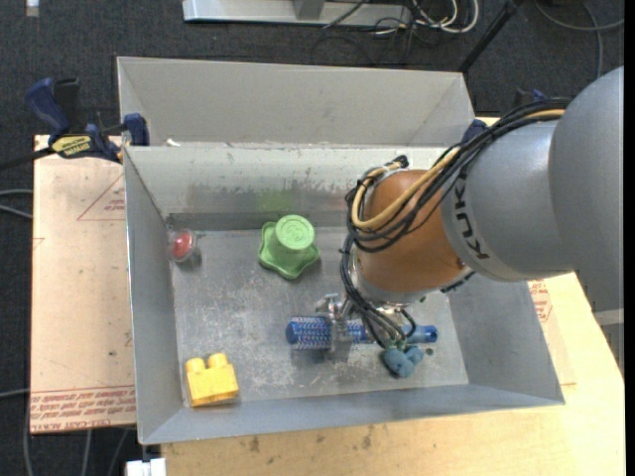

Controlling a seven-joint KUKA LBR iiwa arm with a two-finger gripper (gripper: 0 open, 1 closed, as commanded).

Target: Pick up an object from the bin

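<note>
The gripper (338, 315) hangs below and slightly right of the upturned green cup (289, 245), directly over a blue bristled brush (312, 333) that lies flat on the floor of the bin (149, 296). It is right at the brush's neck, but I cannot tell whether it is clenched or released. A small teal piece (402, 363) lies farther down-right of the cup. A small red ball (182, 245) sits to the cup's left, and a yellow toy brick (210, 380) lies well below-left of it.
</note>
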